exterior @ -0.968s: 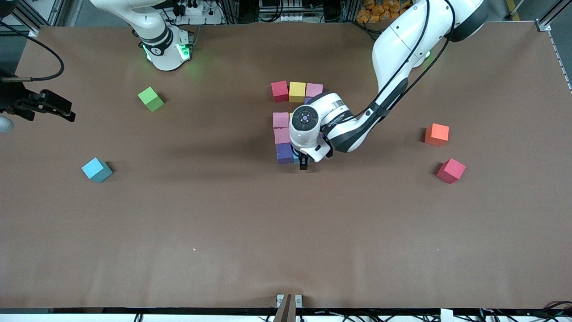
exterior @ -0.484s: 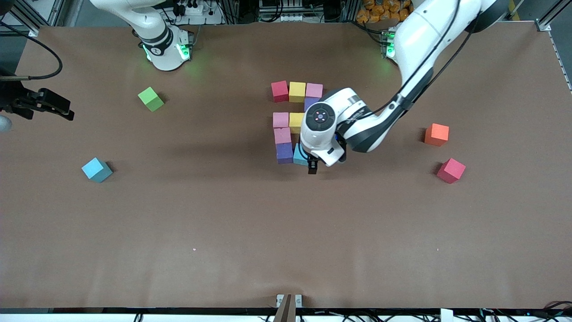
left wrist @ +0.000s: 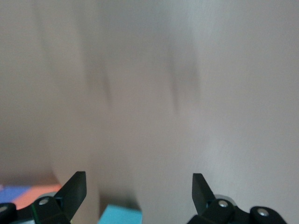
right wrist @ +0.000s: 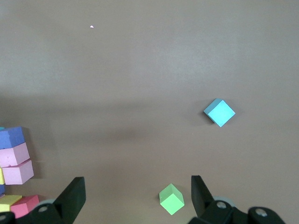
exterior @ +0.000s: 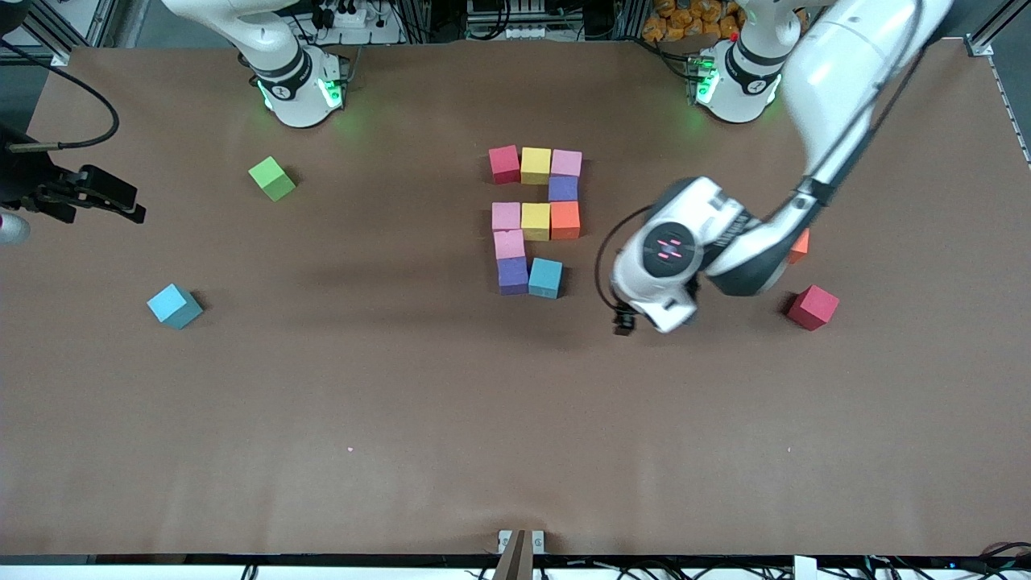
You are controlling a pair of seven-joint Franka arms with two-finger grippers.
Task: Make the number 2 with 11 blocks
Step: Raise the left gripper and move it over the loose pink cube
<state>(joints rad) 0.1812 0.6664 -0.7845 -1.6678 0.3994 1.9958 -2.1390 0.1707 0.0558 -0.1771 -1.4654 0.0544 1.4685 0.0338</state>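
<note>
Blocks (exterior: 536,219) at mid-bench (exterior: 403,419), ten now in the figure. Top row of red, yellow, pink; purple under the pink; middle row of pink, yellow, orange; then pink and purple down the side toward the right arm's end. Newly added: light blue cube (exterior: 545,277), set touching that lower purple one and uncovered within the last second.

Left gripper (exterior: 624,325) pulled clear of the figure since then and swung toward the left arm's end, now over bare bench between the figure and the loose red cube (exterior: 813,307). Jaws spread wide, nothing between them.

Judged from this: bottom row one short, so one more needed beside the light blue. Likely candidates the red cube or the orange cube (exterior: 801,244), half hidden by the left arm.

Second loose light blue cube (exterior: 174,306) and green cube (exterior: 272,178) well apart from the figure, toward the right arm's end.

Right gripper (right wrist: 138,186) waiting up over that end, jaws spread and empty.

All cubes matte foam, equal in size, square-edged, soft-looking. Bench surface flat, brown, dull, paper-like.
</note>
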